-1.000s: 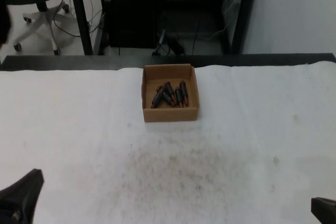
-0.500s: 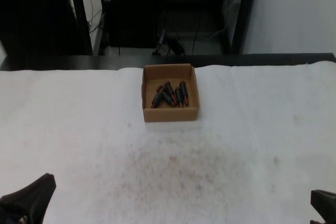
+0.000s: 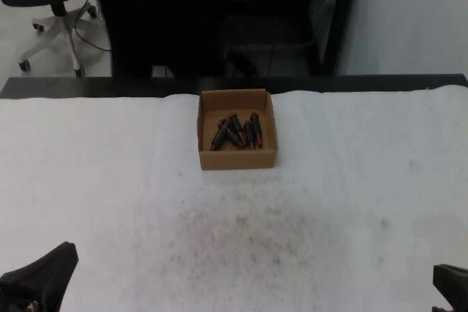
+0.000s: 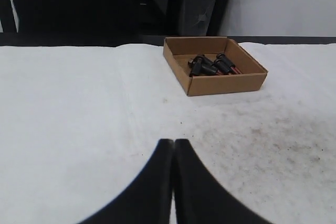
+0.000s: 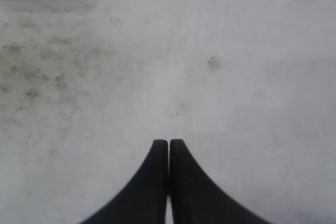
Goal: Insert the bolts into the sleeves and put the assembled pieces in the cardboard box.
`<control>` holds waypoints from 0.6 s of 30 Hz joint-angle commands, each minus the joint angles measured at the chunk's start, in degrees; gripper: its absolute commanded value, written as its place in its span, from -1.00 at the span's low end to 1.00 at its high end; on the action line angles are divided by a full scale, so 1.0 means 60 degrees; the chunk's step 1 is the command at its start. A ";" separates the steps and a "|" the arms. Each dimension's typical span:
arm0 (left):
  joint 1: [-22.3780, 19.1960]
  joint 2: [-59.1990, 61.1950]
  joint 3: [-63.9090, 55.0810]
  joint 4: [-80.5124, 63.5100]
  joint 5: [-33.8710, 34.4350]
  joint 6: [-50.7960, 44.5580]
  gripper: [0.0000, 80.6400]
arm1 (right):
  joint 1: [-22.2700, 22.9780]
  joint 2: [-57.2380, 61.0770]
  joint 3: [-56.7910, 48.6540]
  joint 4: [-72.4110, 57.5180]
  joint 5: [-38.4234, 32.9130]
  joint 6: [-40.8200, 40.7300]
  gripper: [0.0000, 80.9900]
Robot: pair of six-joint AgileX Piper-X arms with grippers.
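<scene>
At the near edge of the desk, toward its left corner, the left hand is held low over the white cover, its fingers pressed together on nothing. Toward the right corner, the right hand is likewise clenched and empty. Farther off, near the middle of the far edge, the cardboard box is set. The assembled pieces are seen lying in a loose heap on its floor, some crossed over one another. The pieces are judged to be small, stiff and light, with round bodies that may roll or slip, so each is best taken across the sleeve at mid-length. The box is judged light and easily pushed.
</scene>
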 commanded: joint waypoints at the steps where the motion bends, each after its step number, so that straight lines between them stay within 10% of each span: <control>1: -0.0014 0.0031 0.0245 -0.0088 0.0067 -0.0060 -1.00 | -0.0029 0.0039 0.0083 -0.0244 0.0046 -0.0021 -0.98; 18: -0.0014 0.0031 0.0501 0.1490 0.0130 -0.0084 -1.00 | -0.0029 -0.0450 0.1987 -0.2835 0.0046 -0.0021 -0.98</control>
